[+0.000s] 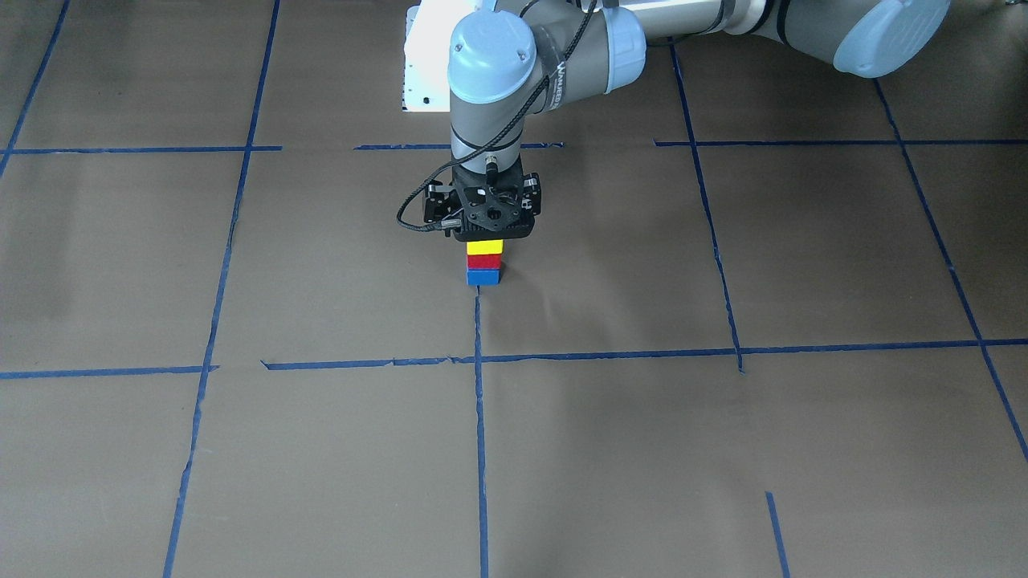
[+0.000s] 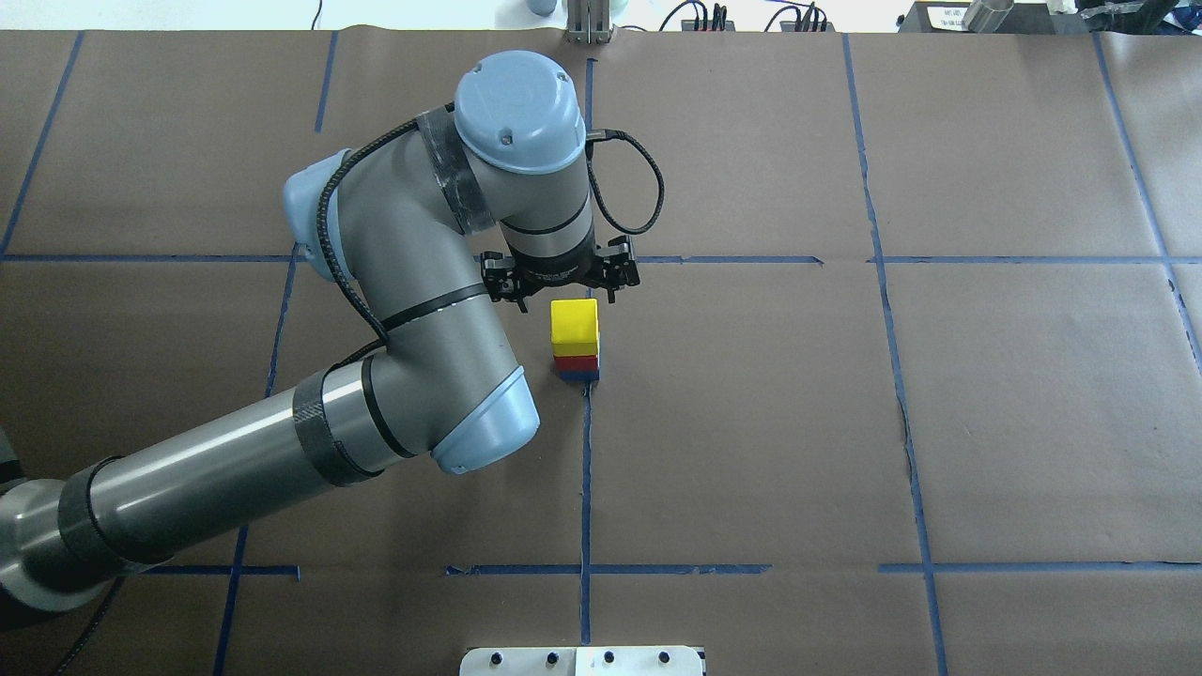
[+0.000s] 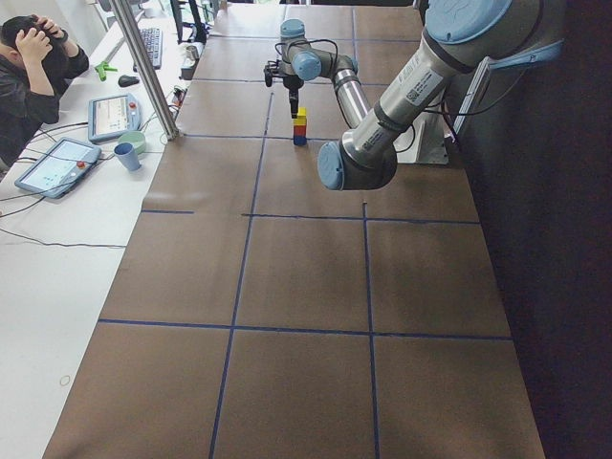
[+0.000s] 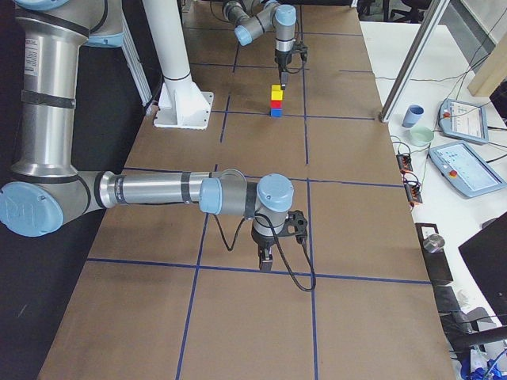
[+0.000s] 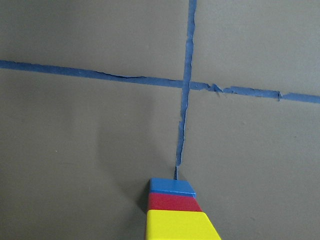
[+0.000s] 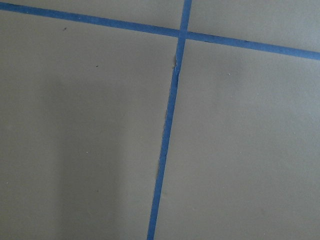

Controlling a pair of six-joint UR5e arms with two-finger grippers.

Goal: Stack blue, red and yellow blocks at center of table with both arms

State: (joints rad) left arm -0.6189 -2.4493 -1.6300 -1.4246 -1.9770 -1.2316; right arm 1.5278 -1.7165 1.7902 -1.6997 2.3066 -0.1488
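Well, closest in the right side view, our right gripper (image 4: 267,260) hangs low over the table (image 1: 723,449); we cannot tell if it is spread. Farther on, mid-table, the blue block (image 1: 483,278), red block (image 1: 483,261) and yellow block (image 1: 485,246) stand stacked. Our left gripper (image 1: 490,225) hangs just above, fingers spread wide. We think the stacking is done.

A person (image 3: 29,67) leans at the side bench (image 3: 57,249) beside 2 tablets (image 3: 115,117), a blue cup (image 3: 126,155) and a green bowl (image 3: 134,142).
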